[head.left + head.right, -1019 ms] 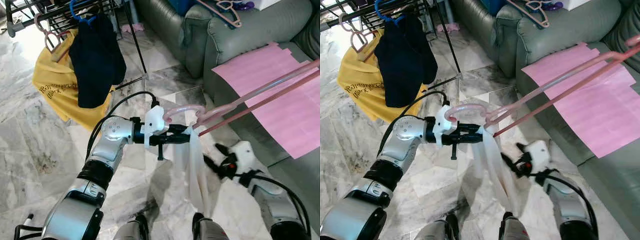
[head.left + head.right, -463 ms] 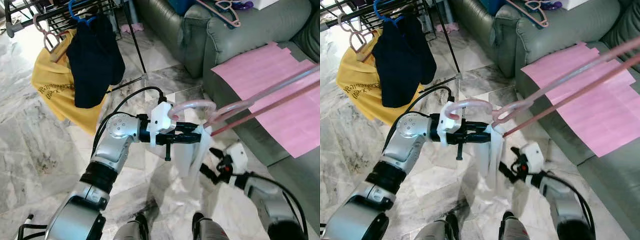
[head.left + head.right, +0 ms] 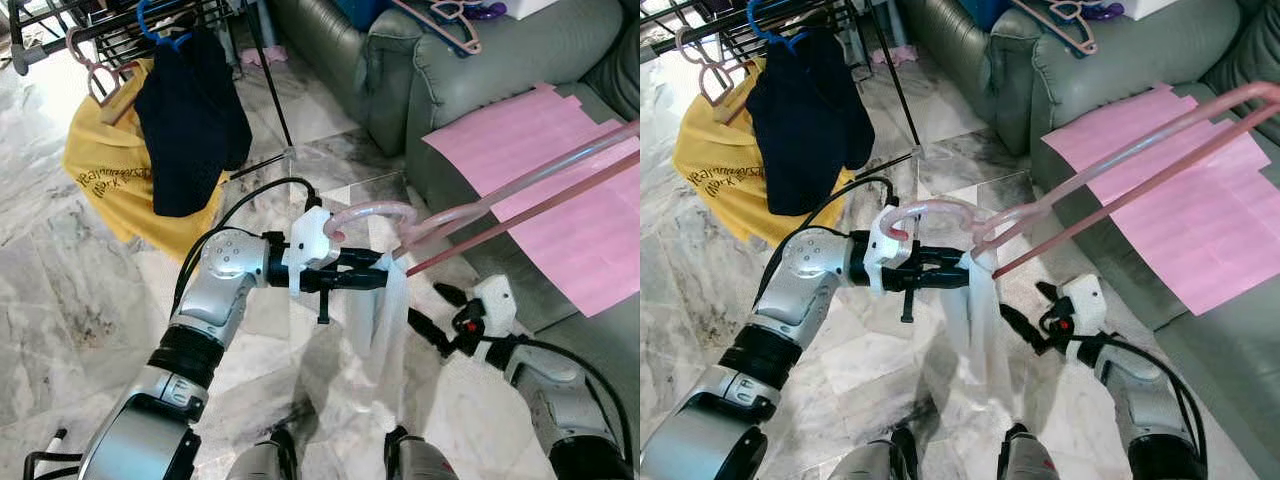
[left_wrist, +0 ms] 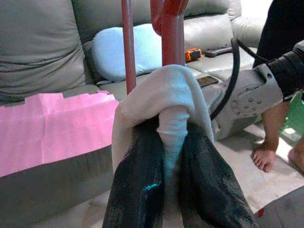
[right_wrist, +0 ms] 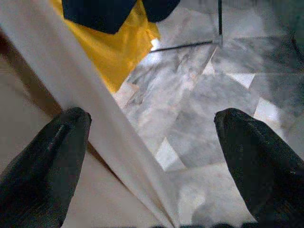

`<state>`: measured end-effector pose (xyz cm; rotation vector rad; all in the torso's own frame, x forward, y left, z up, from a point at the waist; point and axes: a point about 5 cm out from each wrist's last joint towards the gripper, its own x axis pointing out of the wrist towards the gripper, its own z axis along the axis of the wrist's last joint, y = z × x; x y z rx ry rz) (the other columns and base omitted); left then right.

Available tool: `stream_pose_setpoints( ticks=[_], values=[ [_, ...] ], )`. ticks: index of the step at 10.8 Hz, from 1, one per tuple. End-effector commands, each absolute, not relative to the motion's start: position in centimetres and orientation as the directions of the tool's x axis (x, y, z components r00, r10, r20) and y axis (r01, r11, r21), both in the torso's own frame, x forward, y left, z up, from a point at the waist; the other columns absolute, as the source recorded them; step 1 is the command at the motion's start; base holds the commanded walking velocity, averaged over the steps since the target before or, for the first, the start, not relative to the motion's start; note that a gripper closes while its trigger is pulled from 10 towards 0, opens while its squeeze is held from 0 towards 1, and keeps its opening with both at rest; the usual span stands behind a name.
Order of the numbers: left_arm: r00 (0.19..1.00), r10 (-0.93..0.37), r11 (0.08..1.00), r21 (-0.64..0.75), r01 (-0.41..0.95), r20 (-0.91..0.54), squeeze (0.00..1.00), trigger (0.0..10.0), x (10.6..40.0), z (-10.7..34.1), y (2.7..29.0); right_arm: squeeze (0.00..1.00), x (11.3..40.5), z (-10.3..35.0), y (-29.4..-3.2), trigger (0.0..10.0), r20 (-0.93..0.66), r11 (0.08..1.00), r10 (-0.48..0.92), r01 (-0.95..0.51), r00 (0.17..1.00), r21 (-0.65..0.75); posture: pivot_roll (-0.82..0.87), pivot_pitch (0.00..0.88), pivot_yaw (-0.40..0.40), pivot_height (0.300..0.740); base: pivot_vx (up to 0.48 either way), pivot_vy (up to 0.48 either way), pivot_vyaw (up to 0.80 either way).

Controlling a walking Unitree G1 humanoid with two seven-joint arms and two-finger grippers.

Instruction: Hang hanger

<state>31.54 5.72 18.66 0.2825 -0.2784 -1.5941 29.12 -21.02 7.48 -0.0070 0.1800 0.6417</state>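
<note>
left gripper (image 3: 375, 279) still pinches the white cloth (image 3: 385, 330) on the long pink plastic hanger (image 3: 520, 195); arm has hardly moved. right gripper (image 3: 435, 315), fingers wide, empty. black rack (image 3: 120, 20) well apart; hanging not begun.

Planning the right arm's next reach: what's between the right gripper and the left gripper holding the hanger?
The white cloth hangs between the right gripper and the left gripper, seen in both eye views.

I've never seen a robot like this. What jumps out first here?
The left end effector is clamped on a white cloth draped over a long pink hanger before the green sofa. The right end effector waits open beside the cloth. Yellow and navy garments hang on a rack behind.
</note>
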Motion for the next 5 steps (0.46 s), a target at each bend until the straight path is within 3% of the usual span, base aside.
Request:
stream_pose_setpoints(
  ticks=[1, 4, 5],
  values=[
    [-0.044, -0.999, -0.046, 0.367, 0.929, -0.014, 0.00, 10.0, 31.4, 19.0, 5.9, 0.52, 28.9, 7.4, -21.2, 10.0, -0.173, 0.806, 0.589, -0.589, 0.789, 0.059, -0.14, 0.234, 0.122, 0.740, 0.000, 0.000, 0.00],
    [-0.083, -0.997, -0.074, 0.374, 0.925, 0.008, 0.00, 10.0, 30.7, 19.2, 4.8, 0.44, 28.9, 7.1, -20.0, 10.0, -0.173, 0.779, 0.625, -0.622, 0.761, 0.079, -0.14, 0.233, 0.127, 0.740, 0.000, 0.000, 0.00],
    [-0.082, -0.997, -0.070, 0.378, 0.923, 0.014, 0.00, 10.0, 30.7, 19.3, 4.6, 0.35, 28.8, 6.9, -19.3, 10.0, -0.175, 0.760, 0.649, -0.643, 0.740, 0.096, -0.14, 0.234, 0.126, 0.740, 0.000, 0.000, 0.00]
  ],
)
